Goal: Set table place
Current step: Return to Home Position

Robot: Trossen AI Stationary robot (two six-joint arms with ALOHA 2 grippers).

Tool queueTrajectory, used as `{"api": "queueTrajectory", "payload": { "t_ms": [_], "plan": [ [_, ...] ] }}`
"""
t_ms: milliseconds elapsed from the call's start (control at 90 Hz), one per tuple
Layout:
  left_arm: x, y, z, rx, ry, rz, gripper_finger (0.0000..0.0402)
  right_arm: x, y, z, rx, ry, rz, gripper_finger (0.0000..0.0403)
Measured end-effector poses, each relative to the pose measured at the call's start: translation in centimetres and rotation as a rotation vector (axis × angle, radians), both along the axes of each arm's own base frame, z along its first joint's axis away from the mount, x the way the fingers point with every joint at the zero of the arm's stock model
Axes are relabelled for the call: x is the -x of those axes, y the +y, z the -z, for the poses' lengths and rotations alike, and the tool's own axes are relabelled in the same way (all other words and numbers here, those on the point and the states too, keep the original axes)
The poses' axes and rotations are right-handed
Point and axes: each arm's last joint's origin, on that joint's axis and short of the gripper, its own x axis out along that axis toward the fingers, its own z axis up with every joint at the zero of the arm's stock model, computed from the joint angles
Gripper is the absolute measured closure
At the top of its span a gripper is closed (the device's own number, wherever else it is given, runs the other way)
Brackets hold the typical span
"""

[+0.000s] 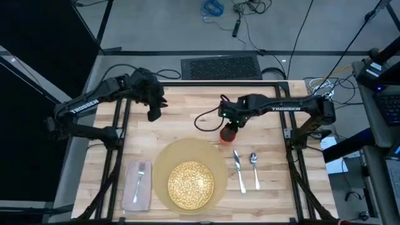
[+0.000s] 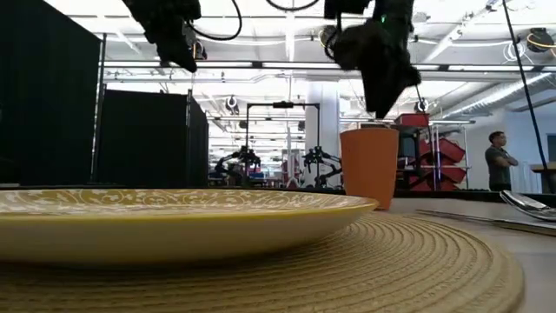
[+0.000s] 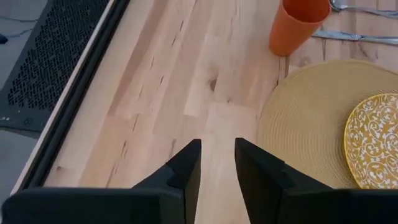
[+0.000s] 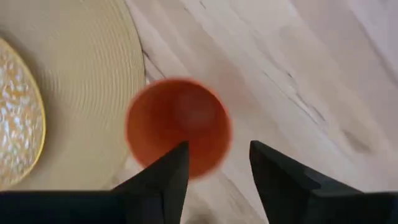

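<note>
The small orange cup [image 1: 229, 133] [image 4: 177, 121] stands upright on its base on the wooden table [image 1: 187, 106], just off the far right rim of the round tan mat [image 1: 164, 164]. My right gripper [image 1: 232, 124] [image 2: 382, 100] hangs open a little above the cup's rim, apart from it. On the mat sits the gold-speckled plate [image 1: 190, 183]. The fork [image 1: 141, 175] lies on the pinkish-grey napkin [image 1: 139, 187] left of the mat. Right of the mat lie the knife [image 1: 239, 170] and the spoon [image 1: 255, 167]. My left gripper [image 1: 155, 112] [image 3: 217, 162] hovers open over the far left of the table.
A black rail frame [image 1: 119, 125] runs along the table's sides and far edge. A dark cable [image 1: 206, 119] loops on the wood near the right gripper. Bare planks lie between the two grippers at the far side. A person [image 2: 498, 161] stands in the room beyond.
</note>
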Motion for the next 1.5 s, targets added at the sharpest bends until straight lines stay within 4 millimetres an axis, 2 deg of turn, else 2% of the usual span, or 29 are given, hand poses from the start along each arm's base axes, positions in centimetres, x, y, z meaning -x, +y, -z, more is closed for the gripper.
{"api": "queueTrajectory", "payload": {
  "t_ms": [133,300,500,600,700,833,911,1078,1244,1344,1500],
  "plan": [
    [0.3,-0.2,-0.6,-0.015,-0.052,0.011,0.0319,0.9,0.3,-1.7,0.002,0.038,-0.039,0.0249],
    [1.1,-1.0,-1.9,-0.011,-0.153,0.058,0.0319,2.5,1.6,-3.7,0.018,-0.026,-0.08,0.0249],
    [2.6,-1.9,-3.1,-0.055,-0.263,0.052,0.0319,5.5,4.4,-7.2,0.15,-0.205,-0.104,0.0249],
    [3.0,-2.2,-2.6,-0.066,-0.325,0.046,0.0319,6.8,6.2,-8.7,0.217,-0.353,-0.146,0.0249],
    [3.5,-2.4,-1.5,-0.076,-0.343,0.047,0.0319,7.9,8.0,-9.1,0.228,-0.508,-0.232,0.025],
    [4.0,-2.7,-0.5,-0.067,-0.372,0.031,0.0319,9.6,9.6,-8.0,0.235,-0.659,-0.317,0.025],
    [4.2,-2.8,-0.4,-0.063,-0.398,0.019,0.0319,10.8,9.8,-6.7,0.231,-0.711,-0.333,0.025],
    [4.8,-3.1,-1.3,-0.073,-0.498,-0.002,0.0319,12.6,9.5,-3.5,0.25,-0.897,-0.305,0.025],
    [5.5,-3.5,-2.5,-0.106,-0.599,-0.005,0.0319,13.4,9.0,-0.6,0.314,-1.148,-0.337,0.025],
    [5.8,-3.7,-2.0,-0.126,-0.639,-0.001,0.0319,13.9,8.9,1.0,0.337,-1.231,-0.379,0.025],
    [6.0,-3.8,-0.4,-0.136,-0.699,-0.015,0.0319,14.7,8.4,2.8,0.305,-1.259,-0.444,0.025]
  ]
}}
